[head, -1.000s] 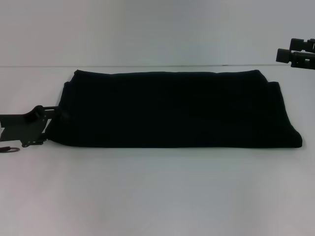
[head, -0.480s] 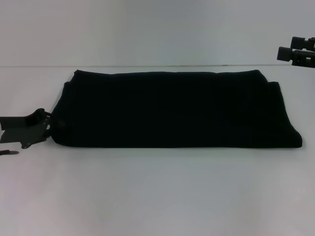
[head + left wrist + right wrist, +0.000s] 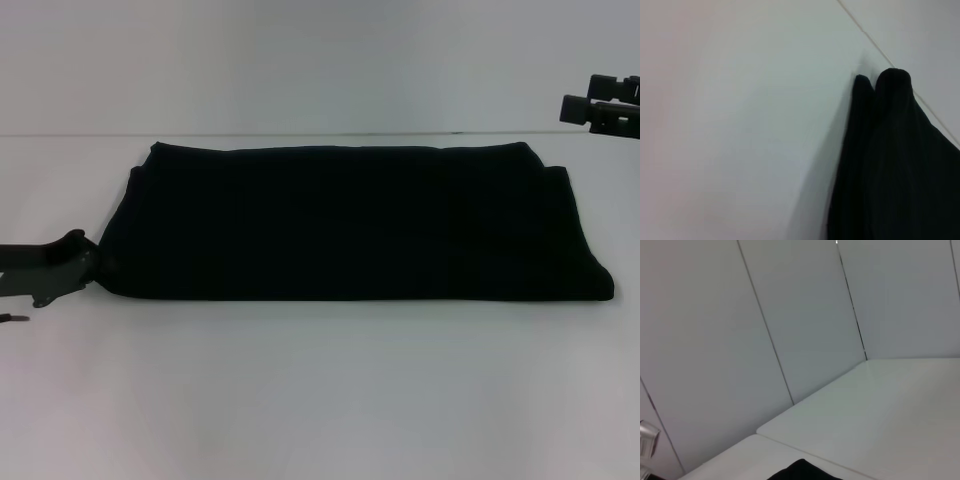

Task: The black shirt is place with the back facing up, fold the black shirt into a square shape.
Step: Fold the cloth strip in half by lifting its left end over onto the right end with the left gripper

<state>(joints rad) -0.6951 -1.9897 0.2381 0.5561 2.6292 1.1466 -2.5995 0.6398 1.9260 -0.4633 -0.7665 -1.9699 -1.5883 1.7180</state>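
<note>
In the head view the black shirt (image 3: 350, 222) lies flat on the white worktop (image 3: 320, 390), already folded into a long band that runs from left to right, with layered edges showing at its right end, so it is not yet a square. The left end effector (image 3: 88, 262) sits low at the shirt's left end, at or touching the cloth edge; whether its fingers are spread, narrowed or pinching fabric cannot be told from here. The right end effector (image 3: 600, 108) hangs raised at the far right, well apart from the shirt, and its finger state cannot be told either. The left wrist view shows the folded end of the shirt (image 3: 890, 165) close up, with two rounded layers side by side against the worktop and none of that arm's fingers. The right wrist view shows mostly wall panels and worktop, with only a sliver of the shirt (image 3: 800, 471) at the frame's edge. The likely risk is a grasp that catches only the top layer, which would let the lower layers slip and skew the next fold.
</note>
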